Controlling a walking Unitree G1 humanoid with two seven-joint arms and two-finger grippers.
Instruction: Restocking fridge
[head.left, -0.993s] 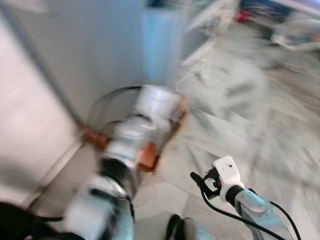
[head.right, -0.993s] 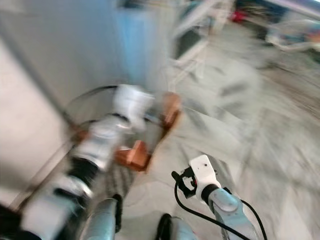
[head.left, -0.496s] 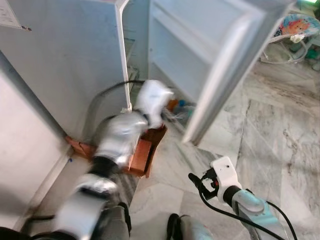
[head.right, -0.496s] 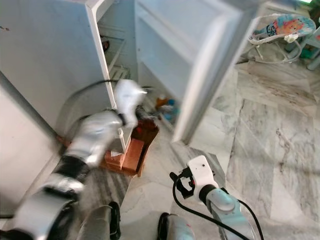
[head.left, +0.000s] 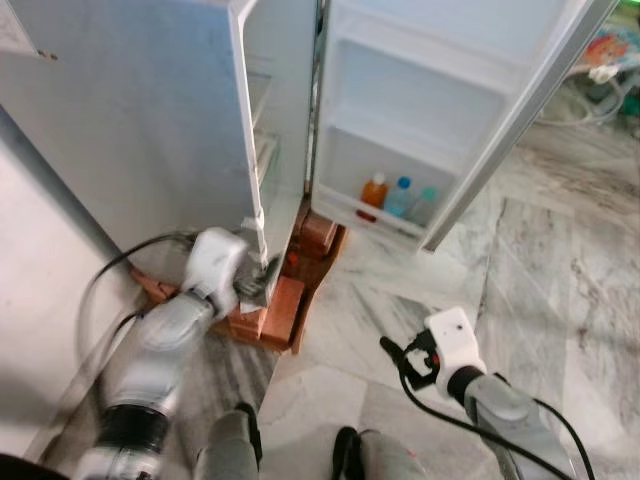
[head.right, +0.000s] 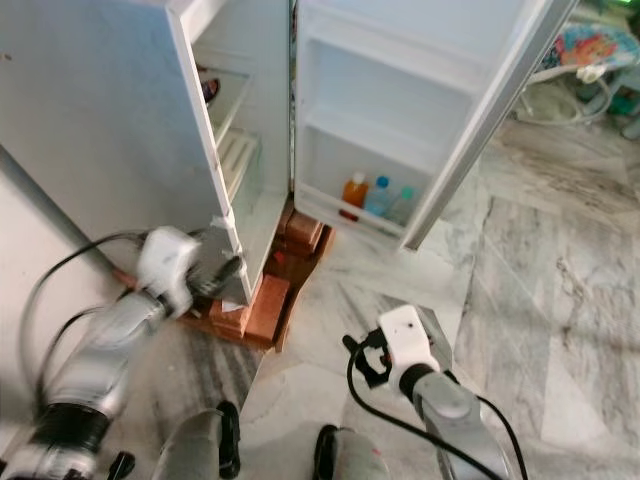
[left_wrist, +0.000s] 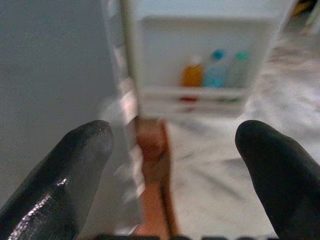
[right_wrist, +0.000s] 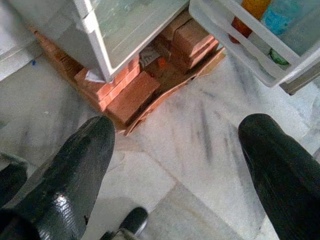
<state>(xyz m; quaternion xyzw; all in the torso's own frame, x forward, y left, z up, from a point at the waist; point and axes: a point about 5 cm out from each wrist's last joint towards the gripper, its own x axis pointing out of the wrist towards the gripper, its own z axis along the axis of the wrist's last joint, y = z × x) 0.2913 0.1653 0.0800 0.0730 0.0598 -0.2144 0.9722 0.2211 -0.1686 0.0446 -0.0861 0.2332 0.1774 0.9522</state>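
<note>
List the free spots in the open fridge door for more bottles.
The middle door shelf is bare along its visible width. The bottom door shelf is bare at its hinge end, beside the orange bottle; its outer end is crowded by the blue bottle and green bottle.

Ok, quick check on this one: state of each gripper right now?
Left gripper: open, holding nothing, low by the fridge's front edge.
Right gripper: open, holding nothing, over the marble floor.

Fridge door swung wider; left hand apparently lowered.
</note>
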